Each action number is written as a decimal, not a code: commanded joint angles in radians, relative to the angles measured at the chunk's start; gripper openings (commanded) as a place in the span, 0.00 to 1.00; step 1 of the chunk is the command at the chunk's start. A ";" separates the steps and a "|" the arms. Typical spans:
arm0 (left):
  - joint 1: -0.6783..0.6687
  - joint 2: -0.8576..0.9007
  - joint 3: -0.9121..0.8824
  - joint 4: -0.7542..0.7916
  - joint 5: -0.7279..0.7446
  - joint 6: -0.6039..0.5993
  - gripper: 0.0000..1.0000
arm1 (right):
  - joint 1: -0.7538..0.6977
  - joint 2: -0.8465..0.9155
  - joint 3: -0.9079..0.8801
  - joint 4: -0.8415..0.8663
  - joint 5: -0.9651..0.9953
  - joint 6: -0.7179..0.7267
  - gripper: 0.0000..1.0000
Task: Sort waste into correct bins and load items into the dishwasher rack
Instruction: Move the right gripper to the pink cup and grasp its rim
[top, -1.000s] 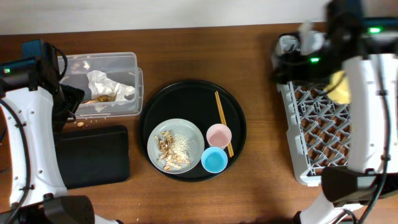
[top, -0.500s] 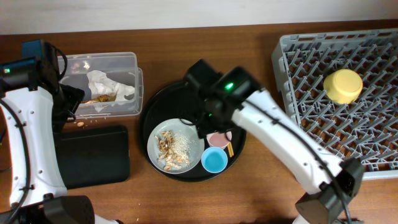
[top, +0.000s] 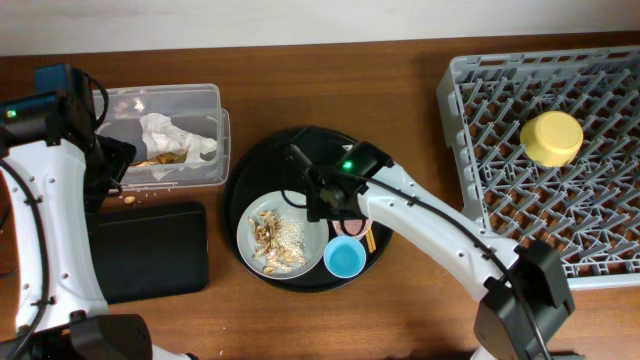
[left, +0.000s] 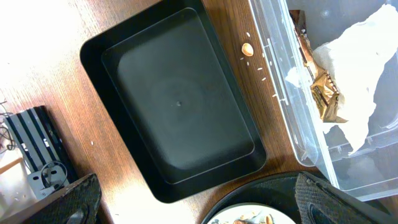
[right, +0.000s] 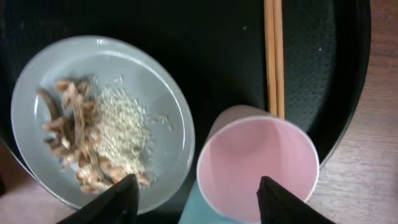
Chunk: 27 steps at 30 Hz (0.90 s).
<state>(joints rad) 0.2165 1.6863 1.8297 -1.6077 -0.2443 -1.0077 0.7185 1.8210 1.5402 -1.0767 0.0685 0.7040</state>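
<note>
Seen from overhead, the brown wooden desk meets a pale wall along its back edge. The dishwasher rack (top: 500, 150) fills the right edge, a yellow bowl (top: 551, 137) upside down in it. At mid-desk, the right gripper (top: 322, 200) hangs over the round black tray (top: 260, 165), by the grey plate (top: 310, 215) of food scraps (top: 268, 240) and the blue cup (top: 344, 258). The clear tub (top: 205, 100) sits back left, holding the wrapper (top: 175, 135), with the flat black tray (top: 150, 250) in front of it. In the left wrist view, the left gripper (left: 199, 208) is spread and empty above the flat black tray. In the right wrist view, spread fingers (right: 118, 199) flank the pink cup (right: 258, 168) beside the chopsticks (right: 273, 56); contact is unclear.
</note>
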 joint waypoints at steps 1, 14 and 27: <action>0.007 -0.025 -0.002 -0.002 -0.018 -0.010 0.99 | 0.000 0.045 -0.009 0.021 -0.022 0.015 0.61; 0.007 -0.025 -0.002 -0.002 -0.018 -0.010 0.99 | 0.001 0.134 -0.010 0.027 -0.019 0.038 0.47; 0.007 -0.025 -0.002 -0.002 -0.018 -0.010 0.99 | -0.001 0.153 0.023 0.017 -0.015 0.037 0.04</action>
<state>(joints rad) 0.2165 1.6863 1.8297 -1.6077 -0.2443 -1.0077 0.7151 1.9652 1.5387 -1.0466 0.0479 0.7361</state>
